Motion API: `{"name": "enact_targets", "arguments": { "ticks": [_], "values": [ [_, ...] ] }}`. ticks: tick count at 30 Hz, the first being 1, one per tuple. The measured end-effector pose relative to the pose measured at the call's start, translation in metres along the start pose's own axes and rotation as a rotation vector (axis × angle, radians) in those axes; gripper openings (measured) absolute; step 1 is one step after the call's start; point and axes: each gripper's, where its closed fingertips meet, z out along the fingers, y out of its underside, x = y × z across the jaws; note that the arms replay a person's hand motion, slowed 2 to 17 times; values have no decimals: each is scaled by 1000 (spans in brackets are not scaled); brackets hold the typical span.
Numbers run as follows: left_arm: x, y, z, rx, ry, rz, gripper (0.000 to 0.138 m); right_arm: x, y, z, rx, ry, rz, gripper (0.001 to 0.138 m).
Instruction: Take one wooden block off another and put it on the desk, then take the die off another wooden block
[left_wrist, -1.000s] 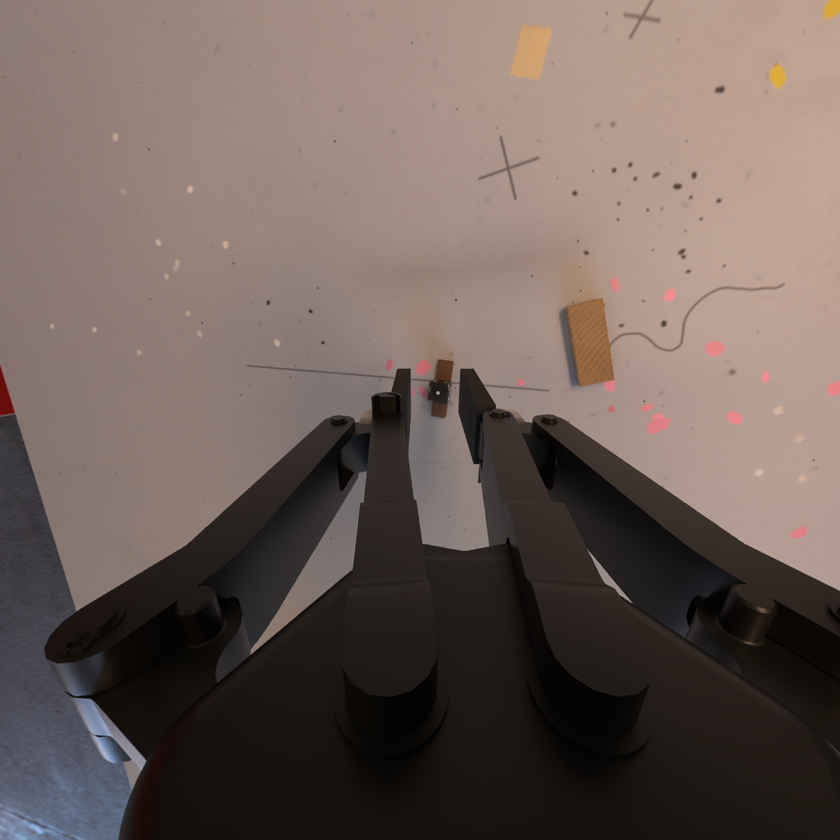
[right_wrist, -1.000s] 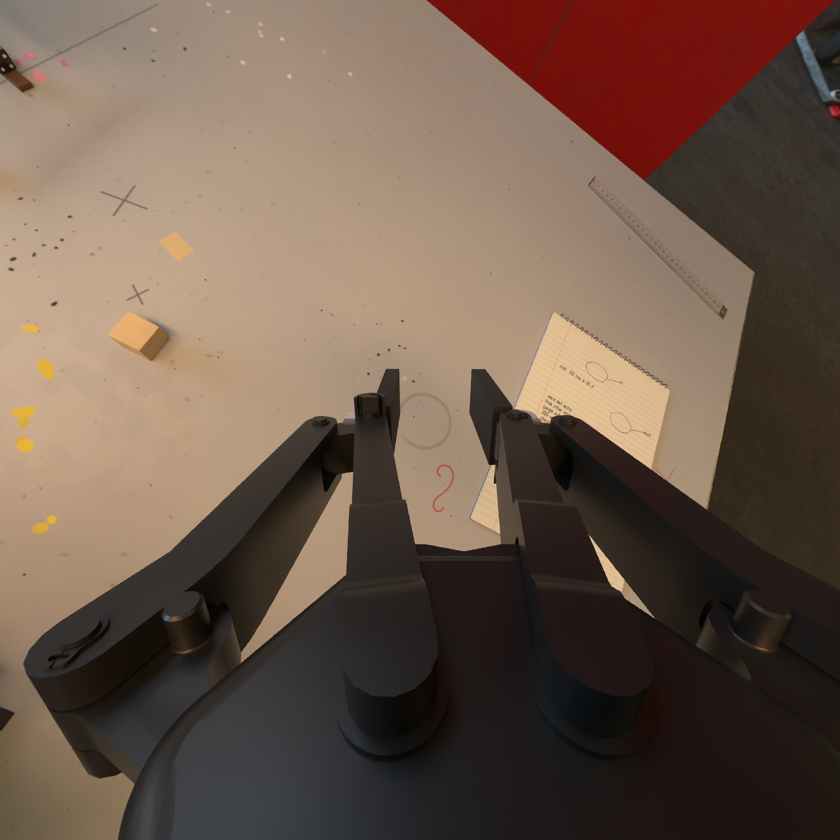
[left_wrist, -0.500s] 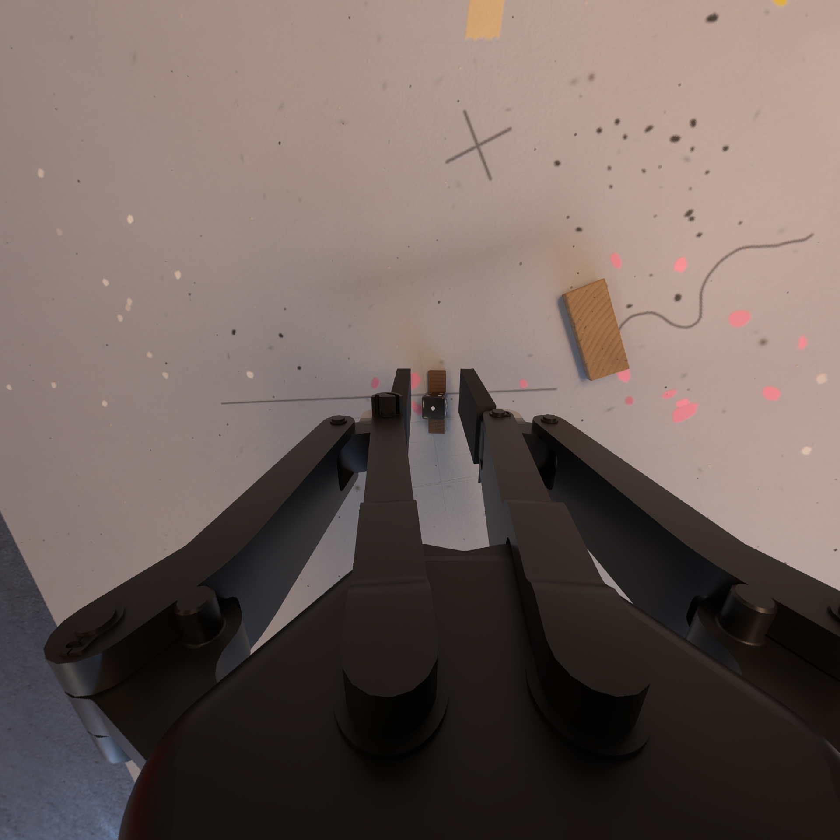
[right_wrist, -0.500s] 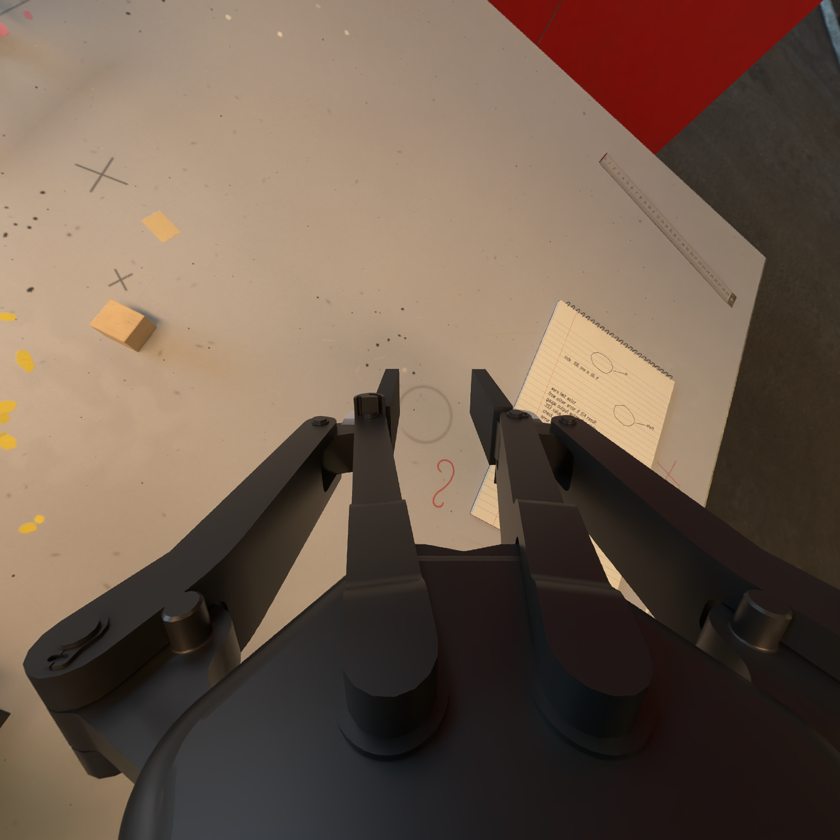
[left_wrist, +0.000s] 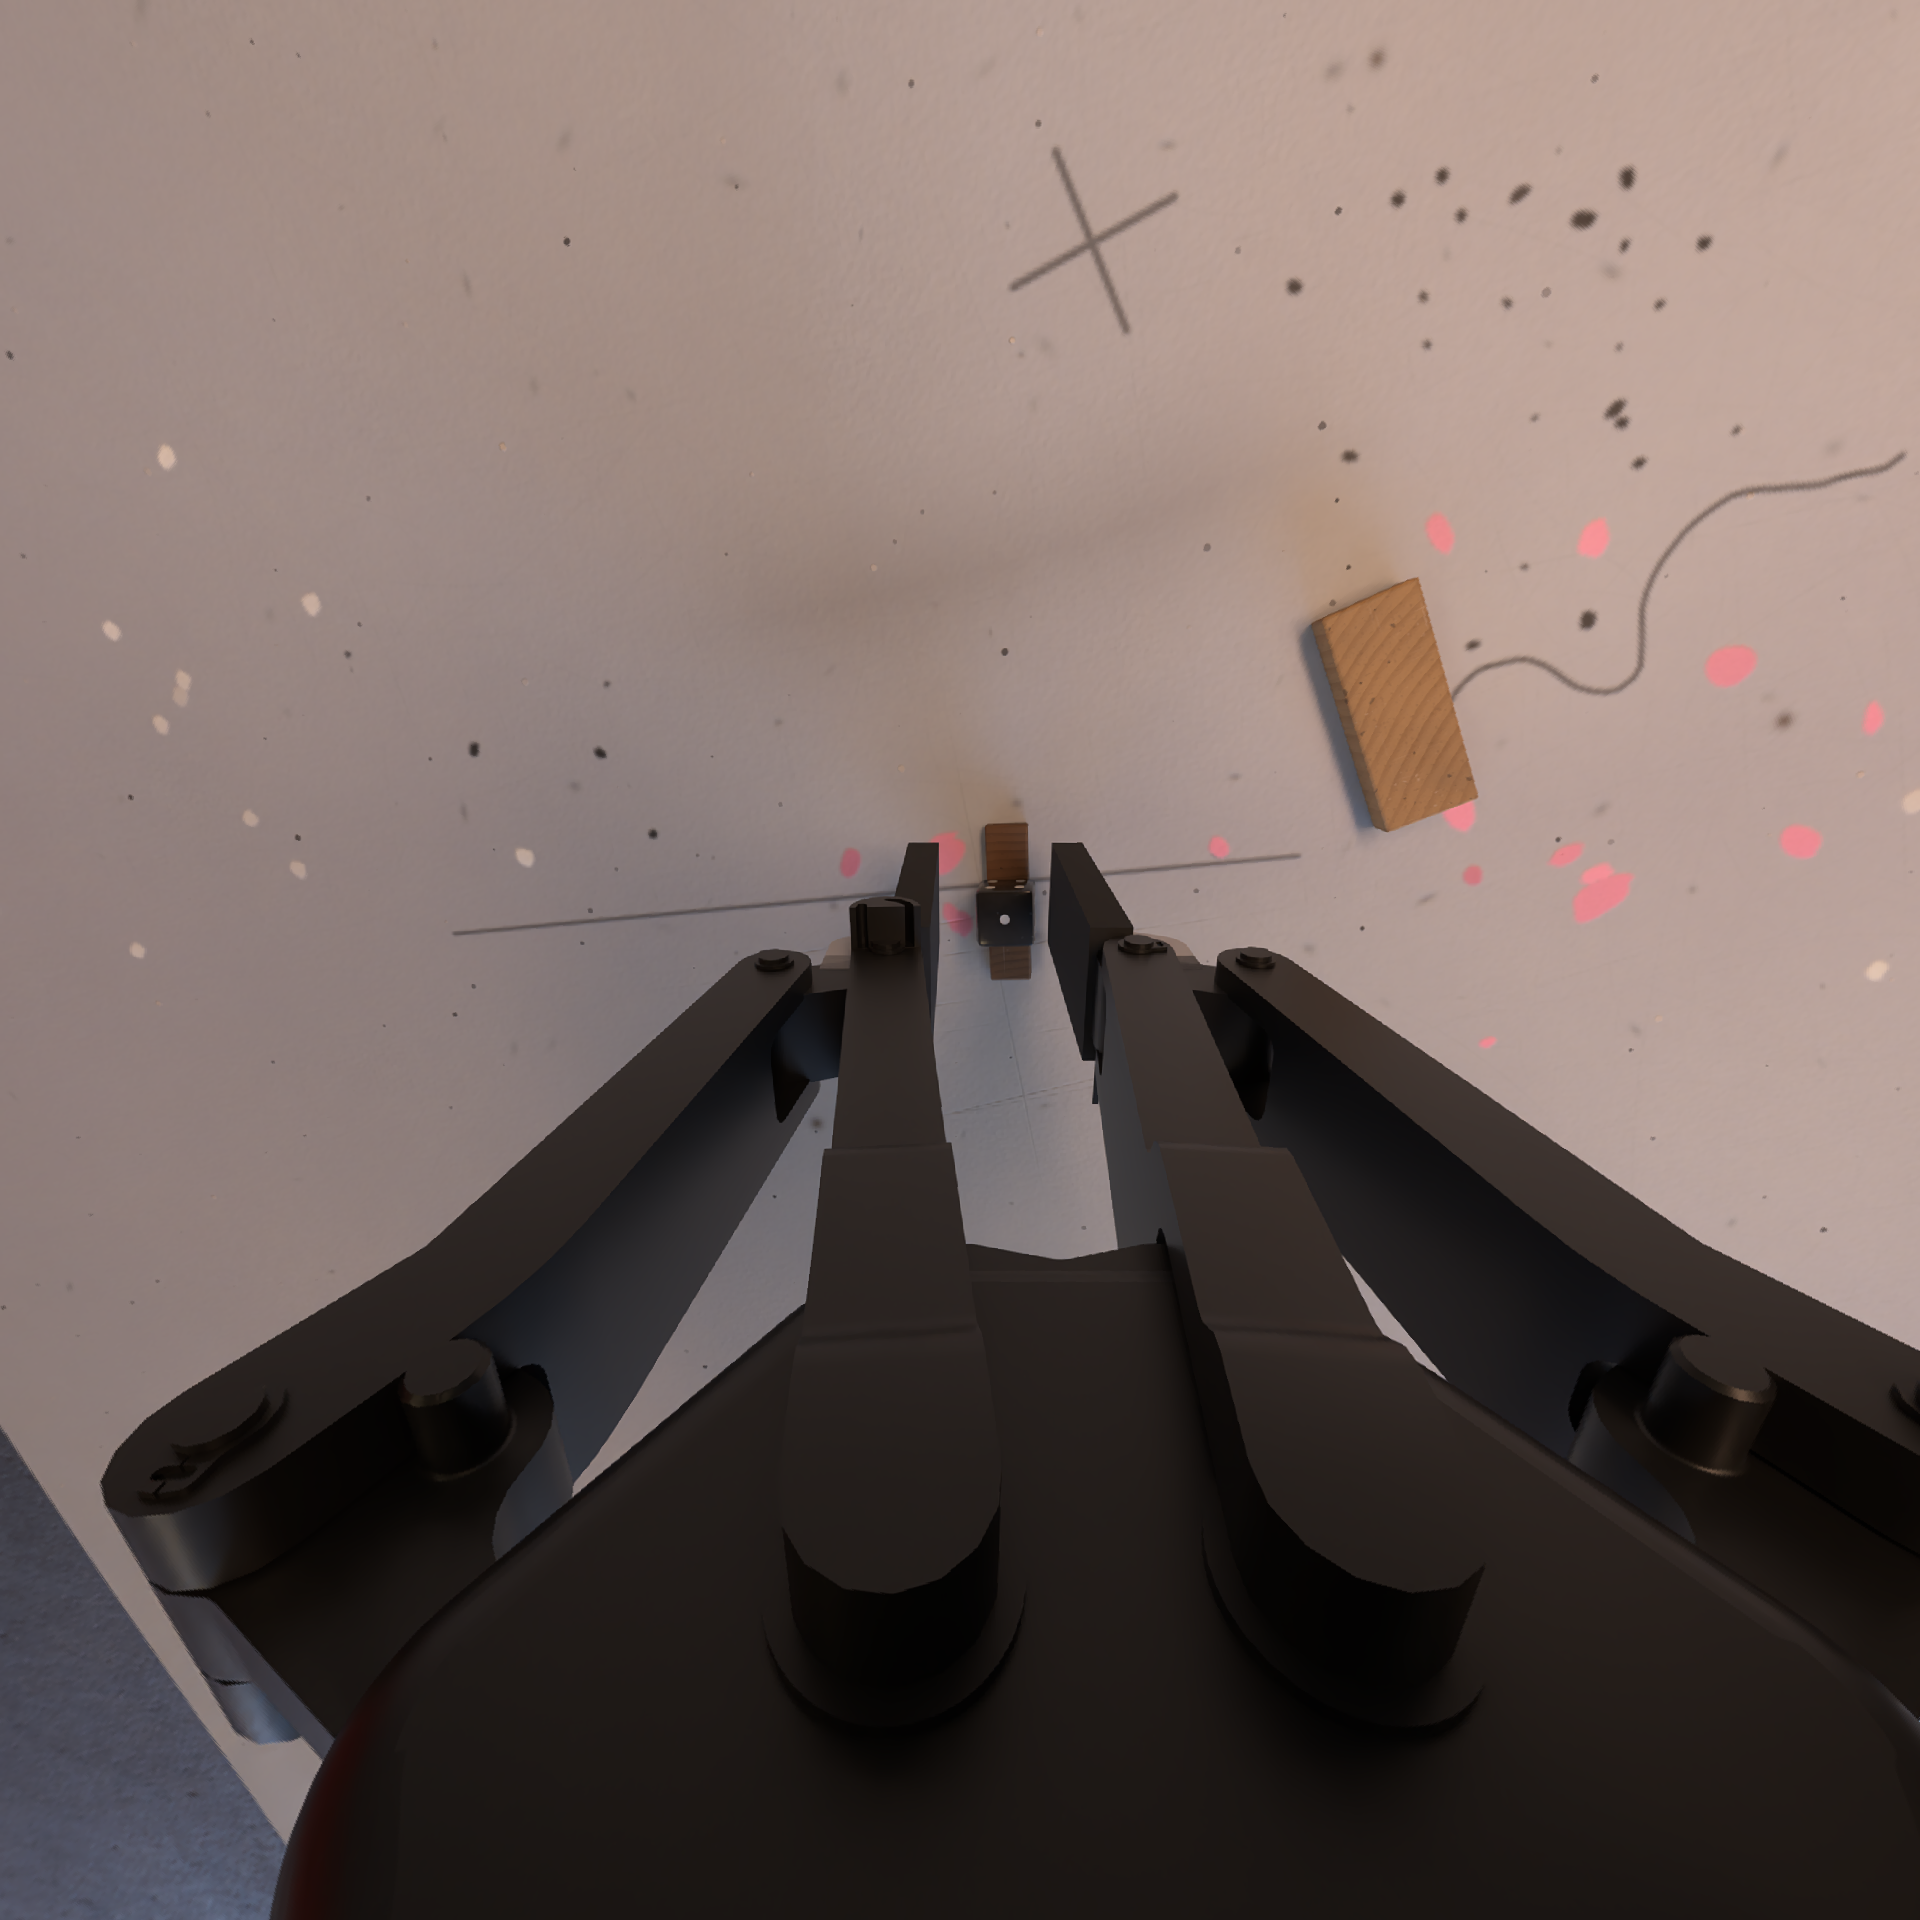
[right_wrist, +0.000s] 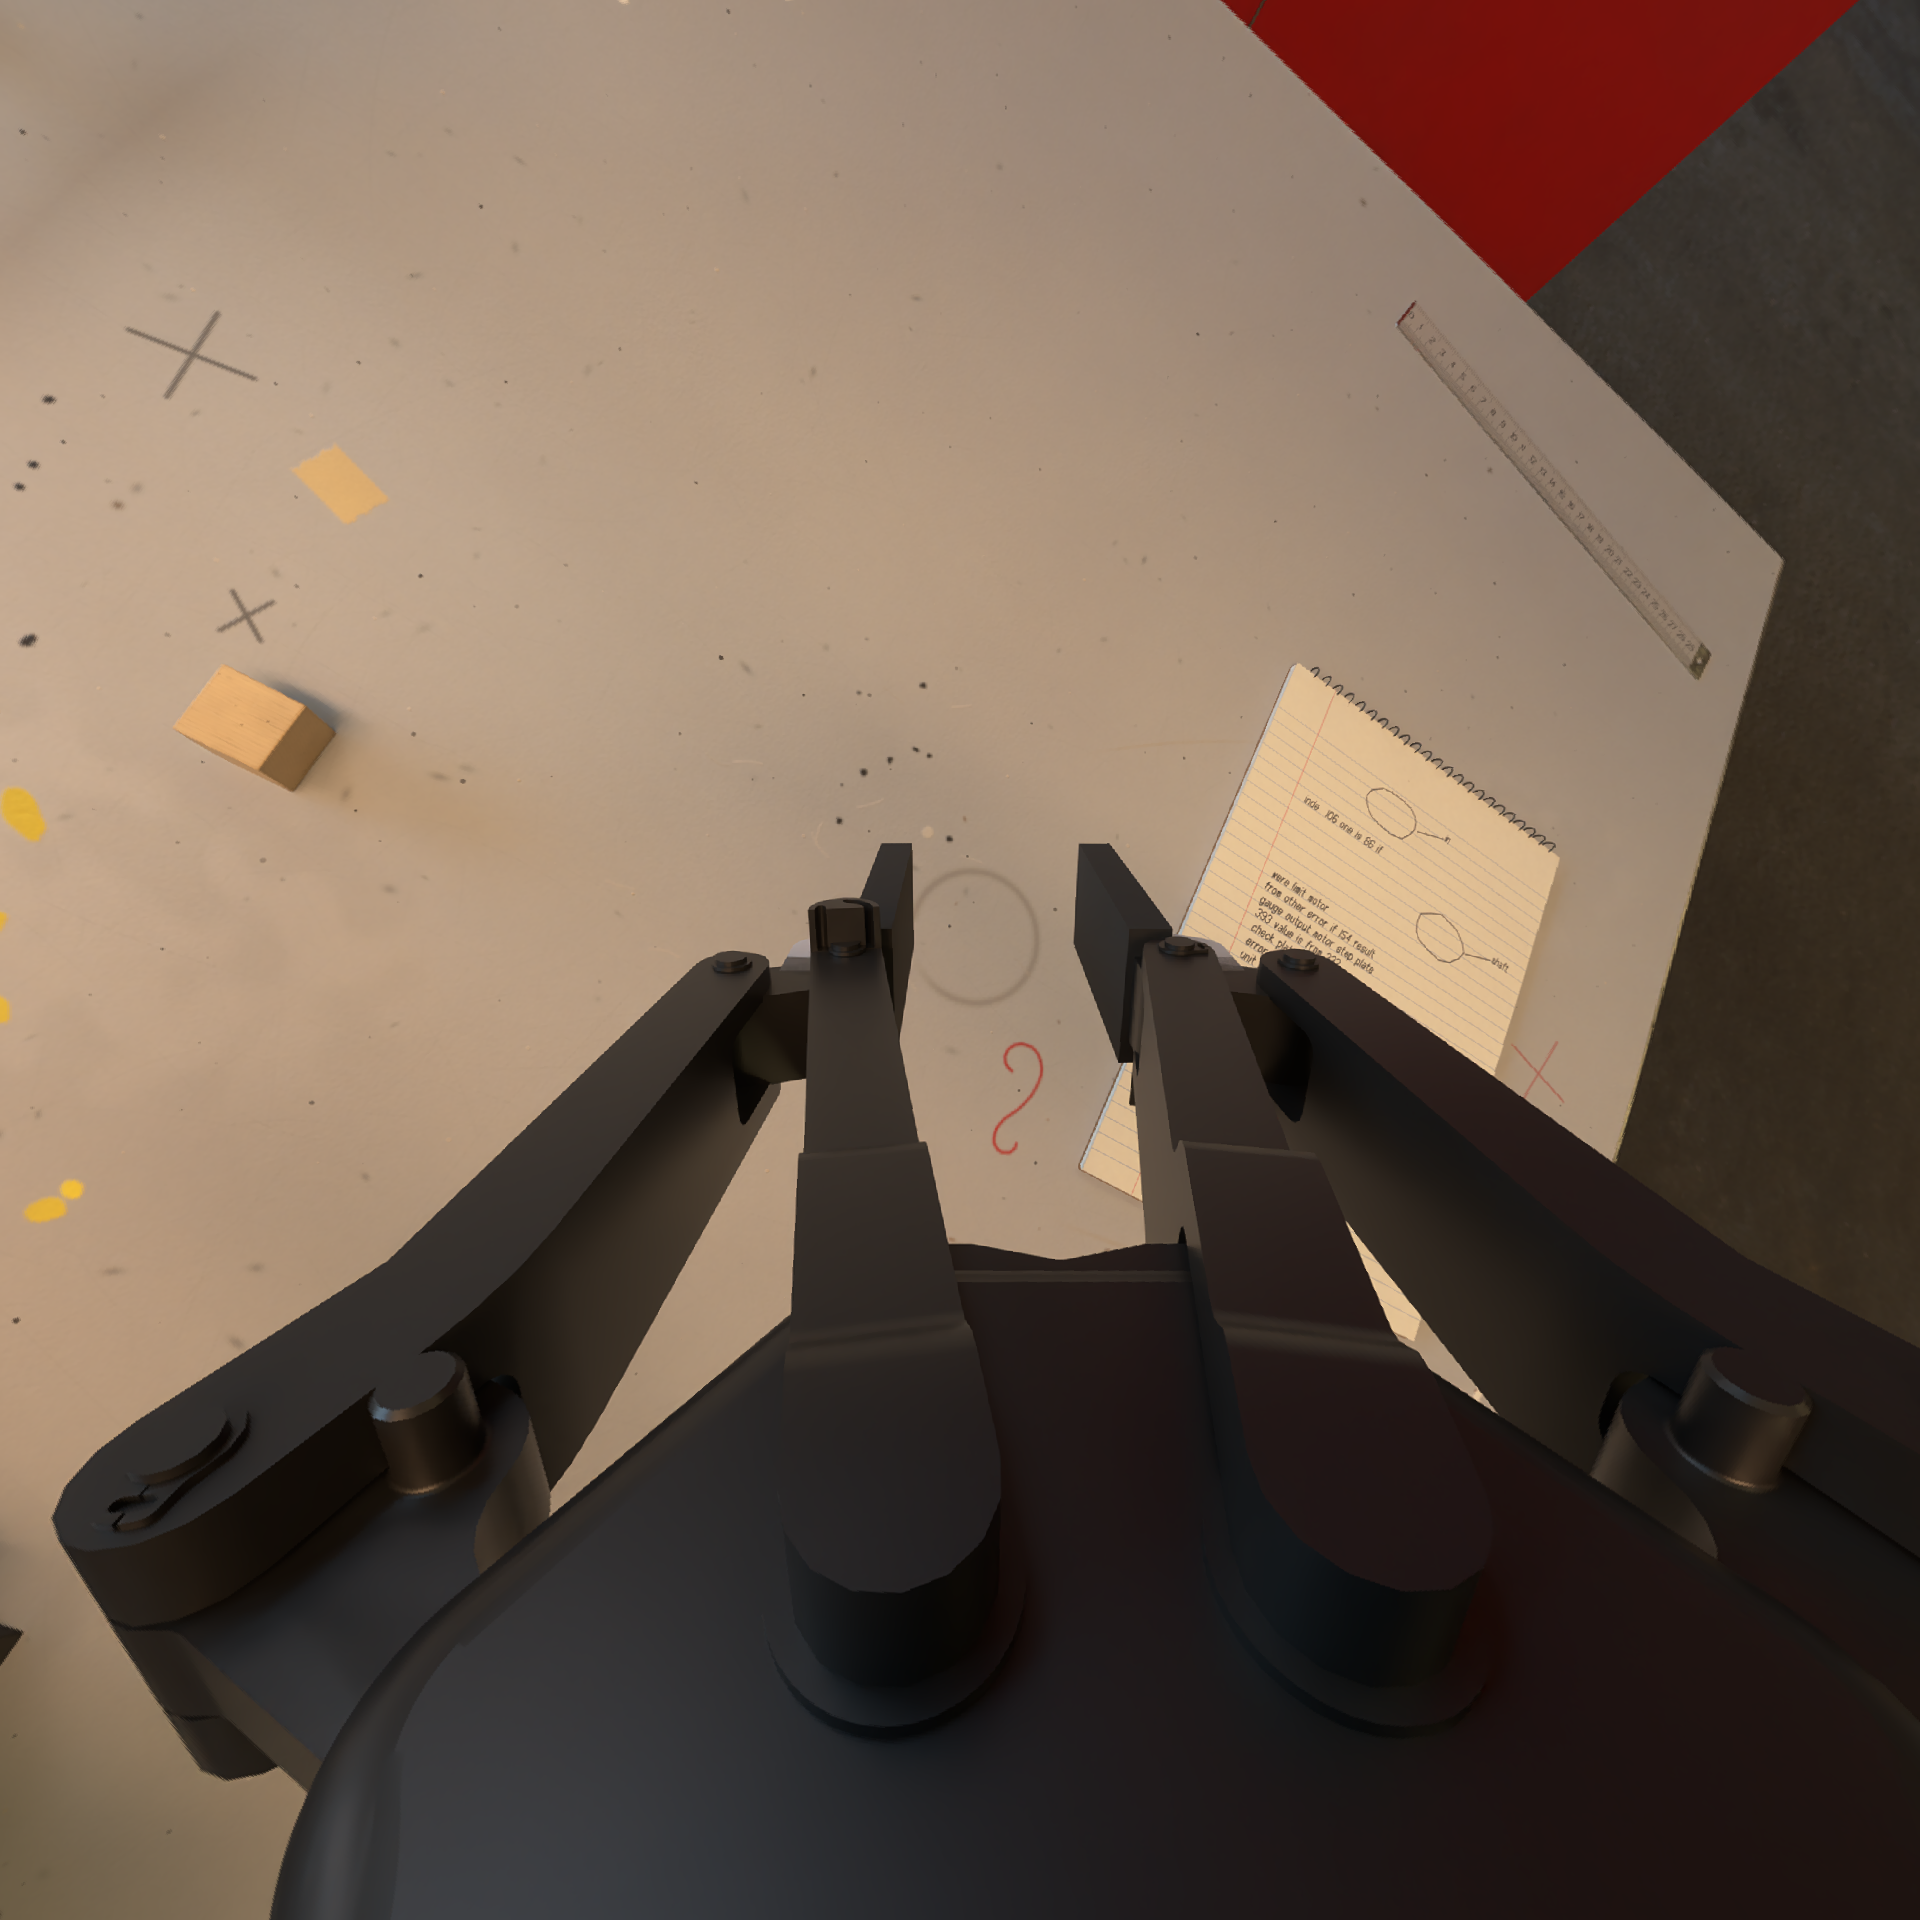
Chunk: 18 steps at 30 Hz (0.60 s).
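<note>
Left gripper (left_wrist: 994, 883): points down at the desk (left_wrist: 520, 416) from high above, fingers parted, nothing between them. Desk edge shows at its lower left, floor beyond. Ahead of the left finger: bare desk with pale flecks and a thin grey line. Framed in the finger gap, far below: black die (left_wrist: 1005, 918) sitting on a small dark block (left_wrist: 1007, 858), which lies lengthwise along the gap. To the right of the gripper, well apart from the die: flat tan block (left_wrist: 1394, 704) alone on the desk, a grey squiggle beside it, pink spots around. Open desk on every side of the die.

Right gripper (right_wrist: 994, 883): raised, tilted over the desk, fingers spread, empty. To its left: pale block (right_wrist: 255, 725) lying alone, near a small cross mark and a tan patch. Between the fingertips, below: a drawn circle. To its right: notepad (right_wrist: 1371, 894), partly behind the right finger. Farther right: ruler (right_wrist: 1553, 488) along the desk edge, floor past it.
</note>
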Motion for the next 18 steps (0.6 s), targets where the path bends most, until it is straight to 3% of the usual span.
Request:
{"name": "enact_targets", "arguments": {
  "ticks": [18],
  "values": [
    [4,11,13,-39,111,-32,22,-2,3,10,-47,-5,-15,43]
  ]
}}
